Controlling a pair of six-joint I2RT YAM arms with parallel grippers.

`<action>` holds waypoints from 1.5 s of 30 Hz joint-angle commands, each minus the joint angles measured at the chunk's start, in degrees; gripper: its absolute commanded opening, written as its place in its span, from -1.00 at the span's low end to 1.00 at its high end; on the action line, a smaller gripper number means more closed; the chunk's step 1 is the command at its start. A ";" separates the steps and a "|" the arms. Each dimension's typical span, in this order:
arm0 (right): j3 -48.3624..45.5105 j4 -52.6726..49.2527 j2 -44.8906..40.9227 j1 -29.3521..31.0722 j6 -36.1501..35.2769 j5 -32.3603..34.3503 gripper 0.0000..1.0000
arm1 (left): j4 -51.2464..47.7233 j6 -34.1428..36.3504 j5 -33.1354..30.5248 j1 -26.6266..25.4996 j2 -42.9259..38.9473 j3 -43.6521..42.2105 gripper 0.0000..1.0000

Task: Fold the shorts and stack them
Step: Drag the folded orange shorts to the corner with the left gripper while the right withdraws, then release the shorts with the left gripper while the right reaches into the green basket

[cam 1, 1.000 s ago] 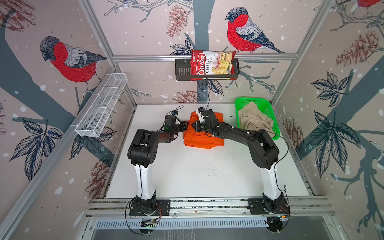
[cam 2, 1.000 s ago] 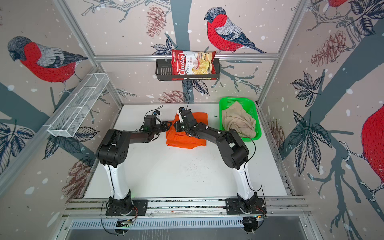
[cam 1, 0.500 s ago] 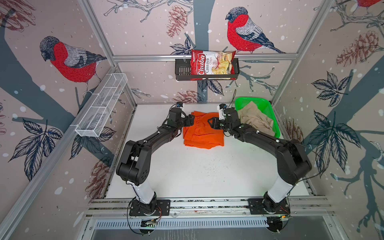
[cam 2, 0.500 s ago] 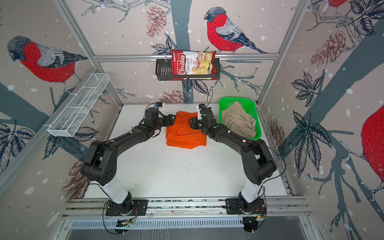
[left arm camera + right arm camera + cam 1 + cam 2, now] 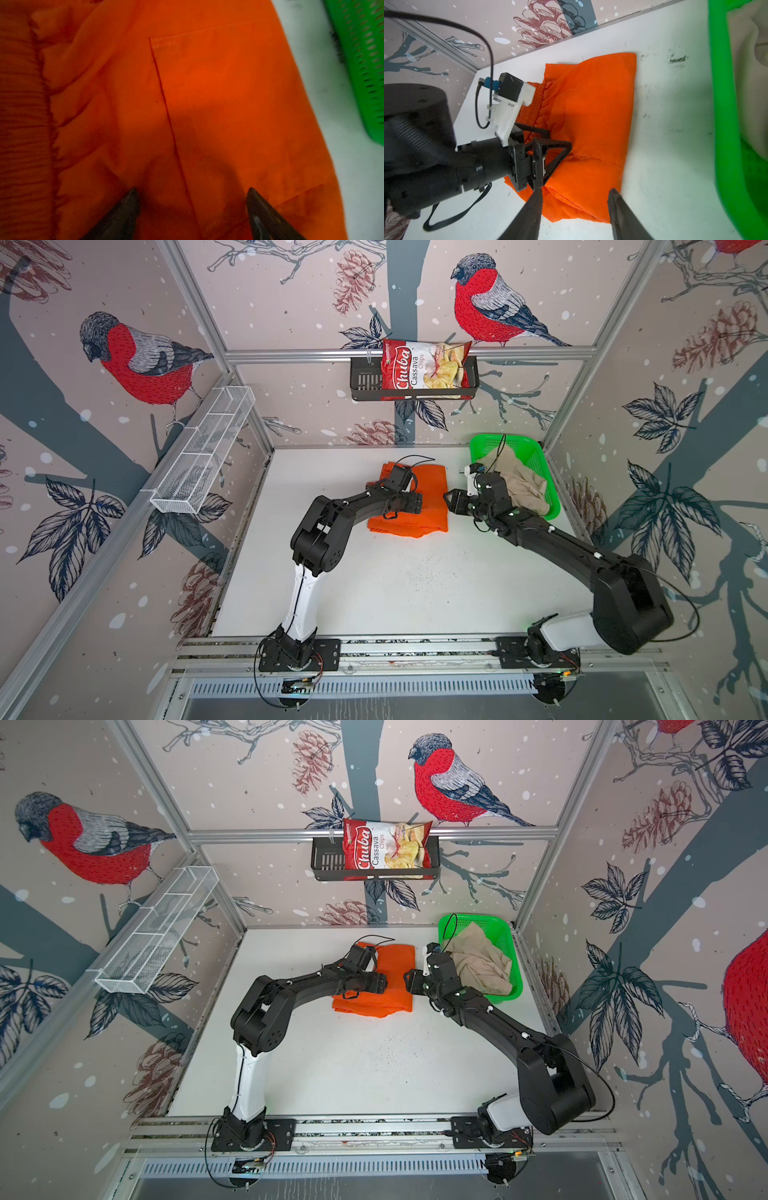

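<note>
near the far edge of the tabletop (image 5: 415,585): the orange shorts (image 5: 434,497) lie flat as a folded, roughly rectangular packet, just beside the green basket (image 5: 536,454) and apart from it.
far right corner: the beige shorts (image 5: 521,485) sit bunched and unfolded inside the green basket.
left gripper (image 5: 192,199): spread wide over the orange shorts, above a pocket seam. nothing is between my fingertips, and i cannot tell whether the tips touch the cloth.
right gripper (image 5: 575,193): also parted and empty, hovering at the side of the orange shorts that faces the basket (from the wrist a corner of the cloth shows between my fingertips, but i'm not pinching it).
done, as i judge it: the orange pair looks folded, with fairly even edges and one lumpy layer along the edge nearest my bases.
left to do: the beige pair has to come out of the basket, be spread on open tabletop, get folded, and then be stacked with the orange one.
how far: roughly halfway, i'd say, with one pair of two folded and no stack yet.
next, as a guess: my right gripper is the one closest to the basket, so the beige cloth looks like its job.
what could go wrong: the beige cloth is crumpled, so one pinch may lift it as a clump instead of a clean edge.
</note>
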 commanded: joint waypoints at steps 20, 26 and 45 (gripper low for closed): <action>-5.97 2.94 -3.44 -1.58 -0.09 -0.83 0.06 | -10.31 8.64 -5.85 33.48 -2.46 -4.17 0.64; -6.81 3.34 -3.92 -1.53 0.77 -1.18 0.06 | -8.35 5.15 -6.94 35.92 0.66 -0.57 0.64; 5.78 -11.88 -8.70 -9.34 -8.85 6.97 0.29 | -3.62 6.67 -9.36 25.85 -25.98 -5.92 0.79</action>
